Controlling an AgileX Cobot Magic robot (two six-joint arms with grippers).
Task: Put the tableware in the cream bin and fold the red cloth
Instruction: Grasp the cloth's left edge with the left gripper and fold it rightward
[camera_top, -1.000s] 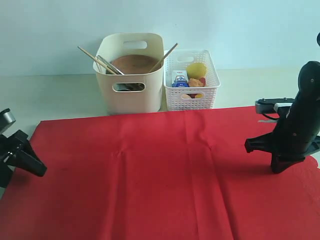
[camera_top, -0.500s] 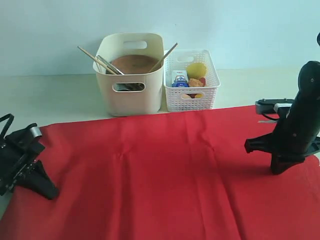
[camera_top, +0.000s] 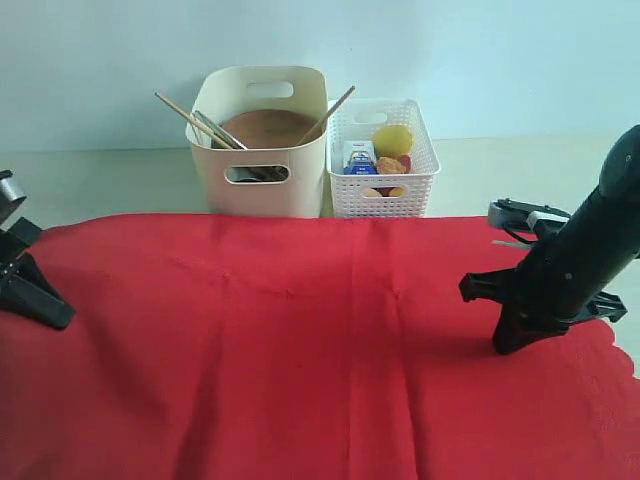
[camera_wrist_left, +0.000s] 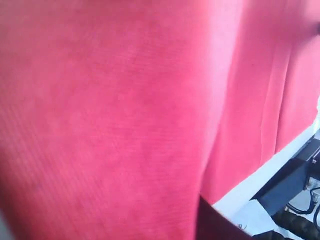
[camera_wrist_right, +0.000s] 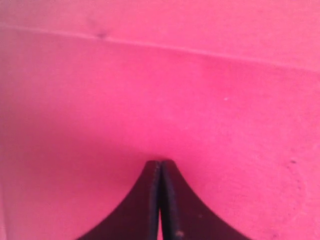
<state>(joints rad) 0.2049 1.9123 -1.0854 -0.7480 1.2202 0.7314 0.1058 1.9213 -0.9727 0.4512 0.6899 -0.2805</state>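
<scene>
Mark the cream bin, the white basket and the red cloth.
cream bin (camera_top: 258, 200), exterior view, front wall below the cut-out.
white basket (camera_top: 385, 206), exterior view, front wall.
red cloth (camera_top: 300, 350), exterior view, middle of the sheet.

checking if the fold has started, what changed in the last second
The left gripper closed its fingers, apparently on the left edge of the red cloth, and lifted. The cloth slid left and toward the bins, its far edge now about at the base of the cream bin. The right gripper, shut, shifted left with it. The bin, tableware and white basket stayed put.
</scene>
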